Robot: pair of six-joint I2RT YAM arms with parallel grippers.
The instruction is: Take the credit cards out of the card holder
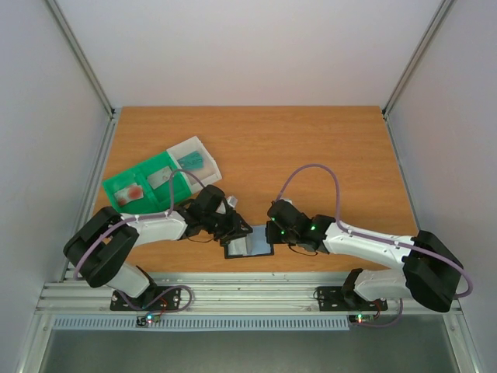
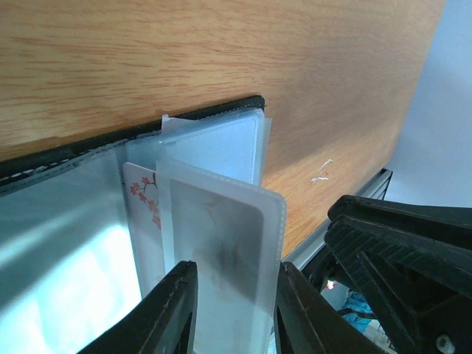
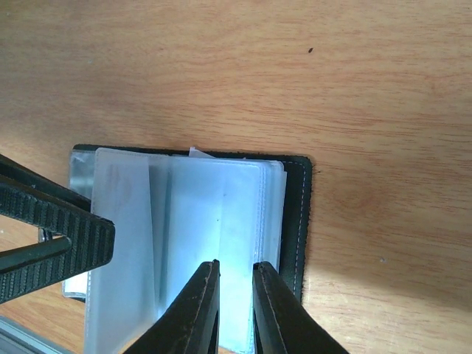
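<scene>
The black card holder [image 1: 248, 247] lies open near the table's front edge, its clear sleeves [image 3: 214, 221] fanned out. My left gripper [image 2: 234, 313] is partly open around one raised sleeve leaf holding a grey credit card [image 2: 221, 243]. Behind that leaf, a white card with red blossoms [image 2: 141, 210] sits in another sleeve. My right gripper [image 3: 236, 310] has come in over the holder's right edge onto the right-hand stack of sleeves. Its jaws are nearly together, with a strip of clear sleeve in the narrow gap. The holder's black cover [image 3: 296, 221] shows to the right of it.
A green-and-white sorting tray [image 1: 123, 186] stands at the back left, with a teal card [image 1: 194, 161], a grey card [image 1: 161, 178] and a red-pink card [image 1: 133, 193] in its compartments. The metal rail [image 1: 248, 294] runs close in front of the holder's near edge.
</scene>
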